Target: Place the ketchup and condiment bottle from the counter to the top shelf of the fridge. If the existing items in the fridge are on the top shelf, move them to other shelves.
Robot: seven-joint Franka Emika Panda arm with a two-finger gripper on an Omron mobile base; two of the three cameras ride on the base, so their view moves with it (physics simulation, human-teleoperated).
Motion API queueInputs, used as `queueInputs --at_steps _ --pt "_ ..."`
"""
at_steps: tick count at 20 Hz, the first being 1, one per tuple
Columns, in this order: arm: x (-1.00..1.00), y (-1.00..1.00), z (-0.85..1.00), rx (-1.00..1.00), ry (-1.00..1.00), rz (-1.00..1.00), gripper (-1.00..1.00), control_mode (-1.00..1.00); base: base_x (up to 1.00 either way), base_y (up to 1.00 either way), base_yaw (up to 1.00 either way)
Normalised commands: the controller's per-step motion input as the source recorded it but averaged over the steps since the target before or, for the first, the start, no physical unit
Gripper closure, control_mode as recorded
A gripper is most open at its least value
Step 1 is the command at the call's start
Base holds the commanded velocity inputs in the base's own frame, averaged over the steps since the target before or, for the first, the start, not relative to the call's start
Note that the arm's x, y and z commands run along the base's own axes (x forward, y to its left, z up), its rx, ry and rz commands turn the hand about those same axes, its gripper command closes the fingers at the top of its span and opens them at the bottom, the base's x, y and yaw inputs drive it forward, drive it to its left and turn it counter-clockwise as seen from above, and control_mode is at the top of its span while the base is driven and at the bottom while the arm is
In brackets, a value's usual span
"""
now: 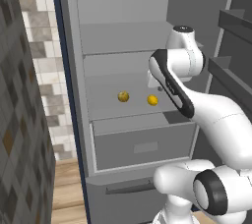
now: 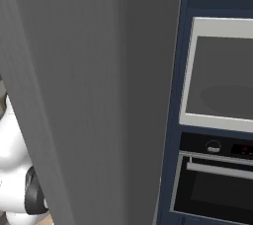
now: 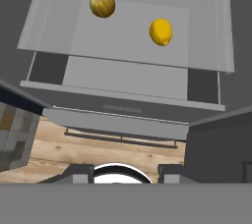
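I'm seeing the open fridge [image 1: 128,36], gripper [image 3: 117,171] looking down over a shelf [image 3: 128,31], jaw gap unclear to me, melon [image 3: 102,3] at 11 o'clock, lemon [image 3: 161,32] at 1 o'clock, well apart.

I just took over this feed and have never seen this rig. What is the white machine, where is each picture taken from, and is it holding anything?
The white machine is a robot arm on a driving base, facing an open fridge. The left base view looks over the arm into the fridge. The right base view is mostly blocked by a grey panel, with a wall oven beside it. The hand view looks down along the jaws. On a lower shelf lie a lemon and a striped, melon-like fruit, apart. The jaws look nearly closed, and nothing shows between them.
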Motion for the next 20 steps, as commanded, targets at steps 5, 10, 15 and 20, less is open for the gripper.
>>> queueInputs --at_steps 5,10,15,20 --pt "0.0 0.0 -0.01 0.0 0.0 0.0 -1.0 -1.0 0.0 0.0 0.0" --pt "0.0 0.0 0.0 0.0 0.0 0.0 -1.0 -1.0 0.0 0.0 0.0" --pt "0.0 0.0 0.0 0.0 0.0 0.0 -1.0 -1.0 0.0 0.0 0.0" --pt "0.0 0.0 0.0 0.0 0.0 0.0 -1.0 -1.0 0.0 0.0 0.0"
